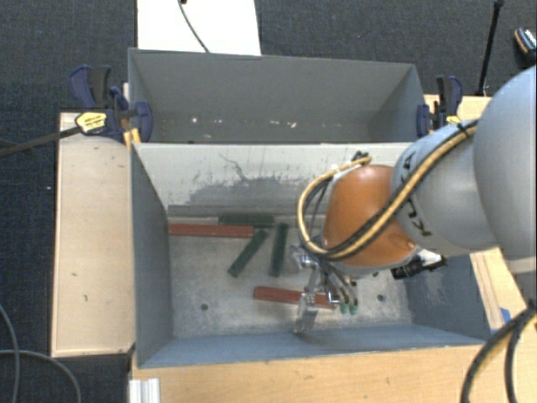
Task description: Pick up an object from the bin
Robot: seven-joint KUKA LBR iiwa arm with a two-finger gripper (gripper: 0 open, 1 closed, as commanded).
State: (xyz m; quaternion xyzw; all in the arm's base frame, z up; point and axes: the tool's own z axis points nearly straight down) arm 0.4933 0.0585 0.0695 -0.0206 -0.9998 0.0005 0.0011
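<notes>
At the left we see the bin (pixel 151 250) with its steep grey wall and a bare stretch of floor below it, open down to the front wall. Against the back of the floor lies a long red-brown bar (pixel 210 230), lengthwise. Just right of it are three dark green bars: a level green bar (pixel 246 220), a slanting green bar (pixel 248 253) and an upright green bar (pixel 278 250), close together. Nearer the front wall, apart from those, lies the short red-brown bar (pixel 277 294), flat, slim and straight-edged. The end effector (pixel 307 313) sits at its right end, close to the front wall. We cannot tell whether it is released or clenched. Above it bulges the orange cover (pixel 365 217). The gripper's small green fittings are just right. Beyond, the floor is bare to the right wall.
</notes>
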